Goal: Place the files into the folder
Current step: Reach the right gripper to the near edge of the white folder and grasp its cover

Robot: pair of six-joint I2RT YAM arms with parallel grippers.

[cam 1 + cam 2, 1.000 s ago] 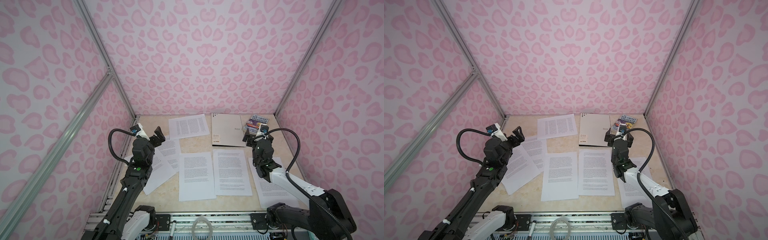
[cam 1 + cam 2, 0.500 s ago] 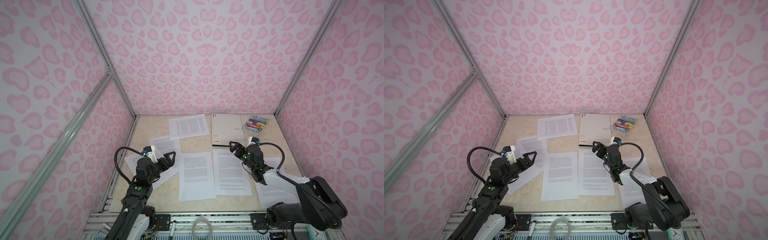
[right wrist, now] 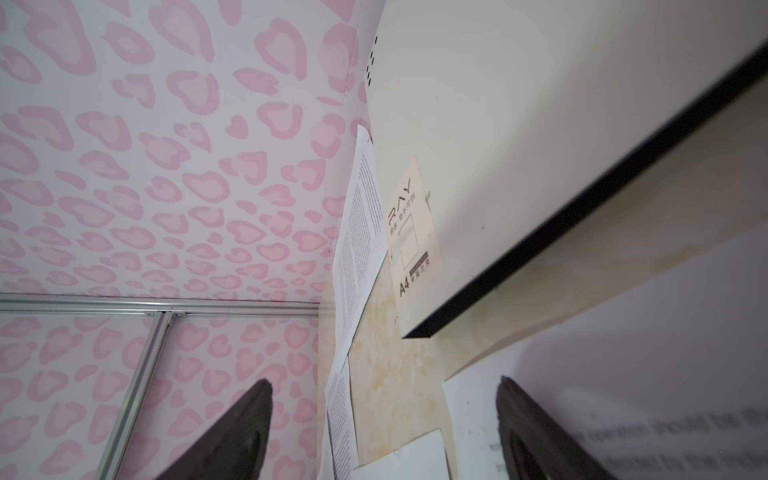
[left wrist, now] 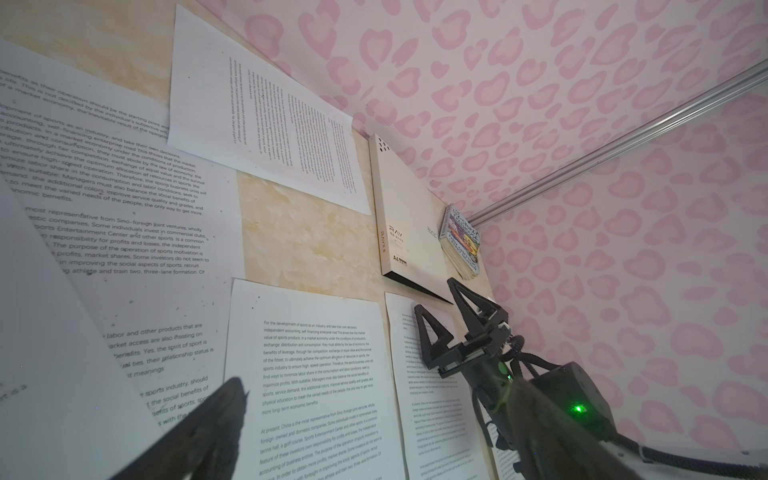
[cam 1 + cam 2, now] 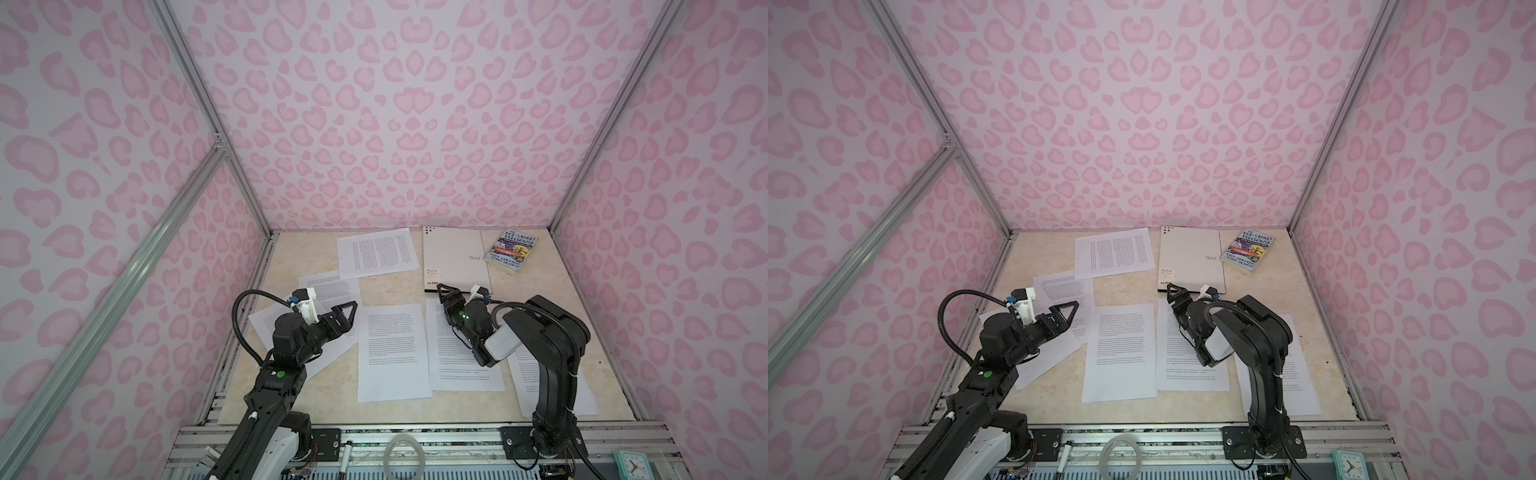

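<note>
Beige table (image 5: 386, 291) with white printed files (image 5: 392, 353) spread flat in front and left of the closed grey folder (image 5: 451, 253), a small paperback (image 5: 512, 250) just right of the folder, the right gripper (image 4: 434, 296) spread and empty, perhaps touching the folder's near edge, and the left gripper (image 5: 352, 318) spread empty, well left.

Left gripper (image 5: 352, 316) and right gripper (image 4: 434, 294) both gape, arms low

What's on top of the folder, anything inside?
The folder has a bare cover; the book lies at its right edge. It is shut flat, so its inside is hidden. Visible files lie loose on the table.
</note>
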